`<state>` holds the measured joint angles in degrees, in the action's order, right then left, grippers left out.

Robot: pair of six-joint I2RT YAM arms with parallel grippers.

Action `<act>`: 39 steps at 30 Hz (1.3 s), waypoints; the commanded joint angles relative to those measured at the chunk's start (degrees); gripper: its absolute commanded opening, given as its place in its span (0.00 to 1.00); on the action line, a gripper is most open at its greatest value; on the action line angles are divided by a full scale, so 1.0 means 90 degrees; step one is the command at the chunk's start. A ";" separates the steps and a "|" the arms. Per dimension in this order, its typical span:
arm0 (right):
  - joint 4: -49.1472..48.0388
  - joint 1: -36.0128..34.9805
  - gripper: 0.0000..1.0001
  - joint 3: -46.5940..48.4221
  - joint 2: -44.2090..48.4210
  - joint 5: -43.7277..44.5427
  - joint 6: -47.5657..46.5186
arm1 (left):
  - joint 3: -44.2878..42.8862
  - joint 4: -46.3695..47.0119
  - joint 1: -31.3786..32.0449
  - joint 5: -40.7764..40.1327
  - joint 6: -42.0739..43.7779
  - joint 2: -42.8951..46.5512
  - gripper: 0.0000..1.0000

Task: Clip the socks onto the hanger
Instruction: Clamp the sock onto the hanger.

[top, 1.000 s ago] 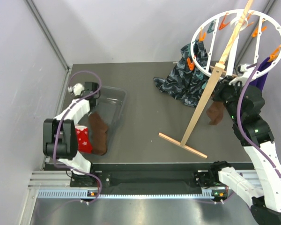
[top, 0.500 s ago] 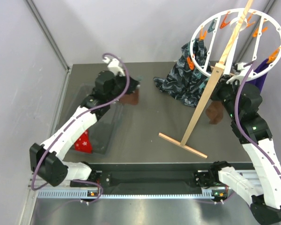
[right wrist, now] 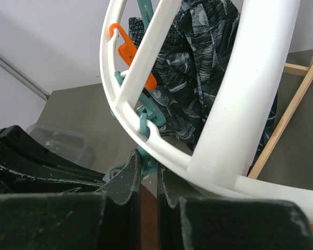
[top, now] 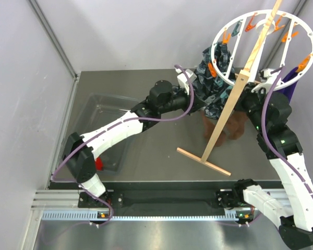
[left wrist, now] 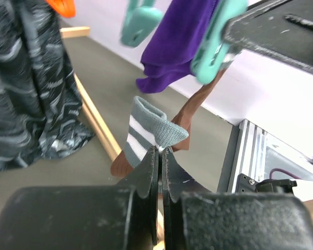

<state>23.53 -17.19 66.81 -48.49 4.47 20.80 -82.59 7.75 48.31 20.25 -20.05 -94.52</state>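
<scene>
We see the left arm stretched from the near left corner across the grey table point(top: 156, 140) toward the far right. The left gripper point(left wrist: 160, 151) has its jaws pressed together on the grey, white-striped cuff of a brown sock point(left wrist: 148, 130). The rest of that sock dangles below the fingers, above the table and just beside the slanted pole of the wooden stand point(top: 204, 161). The round white hanger point(right wrist: 224, 104) sits high at the far right on that pole. A dark patterned cloth point(left wrist: 26, 94) and a purple sock point(left wrist: 177, 47) hang from it, with a teal clip point(left wrist: 214, 52) just above the held sock. The right gripper point(right wrist: 149, 166) is raised right under the hanger's rim, at a teal clip on the ring. Its jaws are nearly together, with the clip pinched between them. A second brown sock point(top: 236, 127) hangs under this gripper on the far side of the pole, close to the first. In the clear bin point(top: 101, 104) at the near left, a bit of a red sock point(top: 99, 164) peeks out beside the left arm.
</scene>
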 commanded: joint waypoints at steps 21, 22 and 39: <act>0.0188 -0.0102 0.00 0.0116 0.0114 -0.0096 0.0306 | -0.0765 0.0643 0.0930 -0.1244 0.1075 -0.0426 0.00; 0.0198 -0.0102 0.00 0.0126 0.0134 -0.0087 0.0306 | -0.0755 0.0643 0.0940 -0.1418 0.1095 -0.0396 0.00; 0.0198 -0.0092 0.00 0.0136 0.0066 -0.0214 0.0365 | -0.0501 0.0819 0.1116 -0.1928 0.1222 -0.0103 0.00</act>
<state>23.79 -17.21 66.83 -47.68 4.14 23.27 -86.76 10.79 57.80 3.31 -9.87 -98.37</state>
